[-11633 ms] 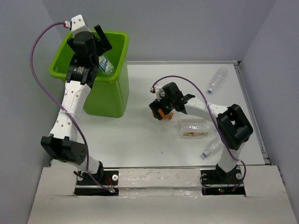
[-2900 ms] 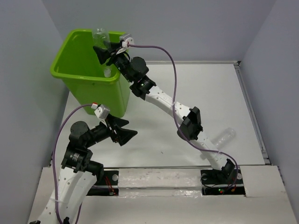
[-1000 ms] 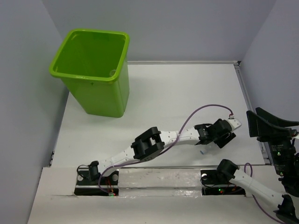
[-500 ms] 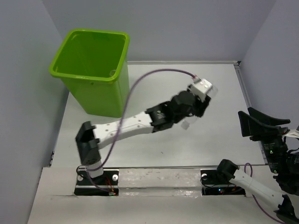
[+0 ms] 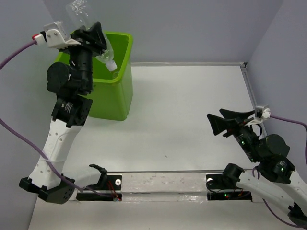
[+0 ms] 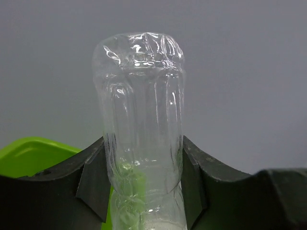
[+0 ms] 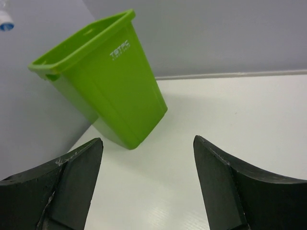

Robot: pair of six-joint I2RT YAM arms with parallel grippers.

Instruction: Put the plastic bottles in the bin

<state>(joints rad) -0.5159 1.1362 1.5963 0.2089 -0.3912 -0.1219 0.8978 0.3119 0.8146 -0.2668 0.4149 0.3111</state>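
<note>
Left gripper [image 5: 93, 34] is up high, and it's pinching a clear bottle [image 5: 88, 24] across its ribbed body. On the wrist camera both black fingers [image 6: 93, 184] press flat against the bottle's sides, and the dented base pokes out past my fingertips against the grey wall behind. The bottle is tilted, base up and away from me, with the white cap [image 5: 111, 64] pointing down below my grip. From above, that cap lines up with the open mouth of the green bin [image 5: 117, 93], which stands underneath my left gripper (how far above the rim I am, I can't tell). A slice of the green rim shows low and to the left of my fingers on the wrist camera.

Over on the other side, my right gripper [image 5: 219, 122] hangs high above the white table [image 5: 182, 105] with its fingers spread wide and bare tabletop showing between them. From that wrist, the bin is ahead and off to the left, well apart from my fingertips, its tapering side with white lettering turned toward me.
</note>
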